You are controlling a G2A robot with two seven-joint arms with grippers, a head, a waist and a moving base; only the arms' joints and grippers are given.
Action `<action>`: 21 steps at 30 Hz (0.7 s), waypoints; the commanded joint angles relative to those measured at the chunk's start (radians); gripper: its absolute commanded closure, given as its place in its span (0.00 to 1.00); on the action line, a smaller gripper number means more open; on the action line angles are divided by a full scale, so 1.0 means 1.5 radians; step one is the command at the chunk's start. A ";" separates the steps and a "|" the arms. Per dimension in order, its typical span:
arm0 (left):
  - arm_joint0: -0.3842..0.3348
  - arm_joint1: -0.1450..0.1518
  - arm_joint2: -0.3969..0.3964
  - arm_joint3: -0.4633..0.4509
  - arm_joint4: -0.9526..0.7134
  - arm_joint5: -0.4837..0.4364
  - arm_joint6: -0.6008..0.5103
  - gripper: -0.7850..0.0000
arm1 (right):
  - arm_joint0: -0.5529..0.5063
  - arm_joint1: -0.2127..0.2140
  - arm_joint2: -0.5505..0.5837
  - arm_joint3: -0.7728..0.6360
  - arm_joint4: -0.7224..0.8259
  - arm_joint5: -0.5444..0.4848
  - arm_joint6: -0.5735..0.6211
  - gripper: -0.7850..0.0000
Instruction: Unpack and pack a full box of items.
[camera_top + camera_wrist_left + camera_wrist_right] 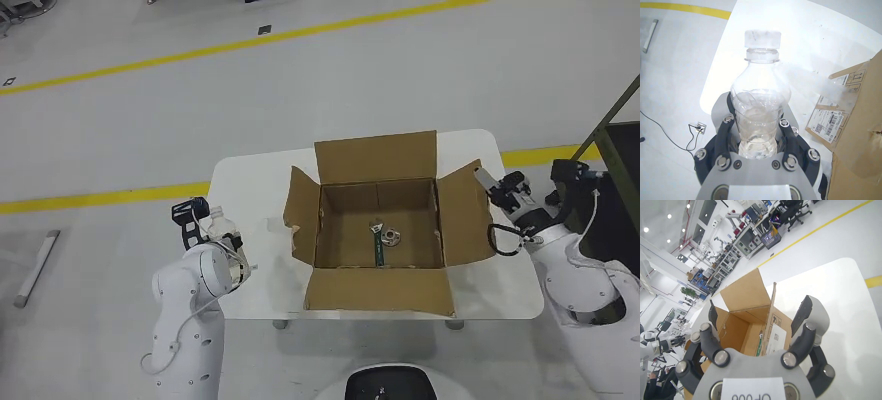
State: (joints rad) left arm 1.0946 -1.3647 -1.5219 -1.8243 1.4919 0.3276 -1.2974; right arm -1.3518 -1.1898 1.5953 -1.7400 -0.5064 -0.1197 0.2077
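Observation:
An open cardboard box [330, 290] stands mid-table with its four flaps spread; a green-handled wrench [378, 245] and a small metal ring part [389, 238] lie on its floor. My left gripper [757, 117] is shut on a clear plastic bottle [761, 91] with a white cap, held over the table's left edge beside the box [853, 121]; the same bottle [222, 222] shows from above at the left arm's tip. My right gripper [761, 311] stands open with nothing in it, off the box's right flap [465, 215], looking across the box [745, 313].
The white table [255, 185] has bare surface left of the box and a narrow strip at its right end. A grey bar [36, 266] lies on the floor far left. Yellow floor lines [100, 197] run behind the table.

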 commanded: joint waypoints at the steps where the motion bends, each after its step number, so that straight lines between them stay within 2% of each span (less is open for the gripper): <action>1: 0.000 0.000 0.000 0.000 0.000 0.000 0.000 1.00 | -0.007 0.000 0.001 -0.015 -0.015 -0.004 -0.019 0.00; 6: 0.000 0.000 0.000 0.000 0.000 0.000 0.000 1.00 | -0.031 0.001 0.014 -0.068 -0.080 -0.033 -0.087 0.00; 10: 0.011 0.003 0.026 0.047 0.062 -0.053 0.043 1.00 | -0.058 0.003 0.023 -0.122 -0.161 -0.046 -0.124 0.00; 12: 0.011 0.002 0.036 0.065 0.053 -0.064 0.046 1.00 | -0.072 0.003 0.023 -0.144 -0.190 -0.045 -0.131 0.00; 16: 0.015 0.002 0.061 0.108 0.068 -0.108 0.067 1.00 | -0.091 0.002 0.025 -0.170 -0.203 -0.038 -0.138 0.00; 21: 0.013 0.000 0.082 0.185 0.094 -0.122 0.108 1.00 | -0.098 0.002 0.027 -0.177 -0.198 -0.039 -0.134 0.00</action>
State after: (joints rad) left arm 1.1166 -1.3635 -1.4029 -1.5714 1.6242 0.1394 -1.1573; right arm -1.4976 -1.1873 1.6355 -2.0048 -0.8060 -0.1767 0.0051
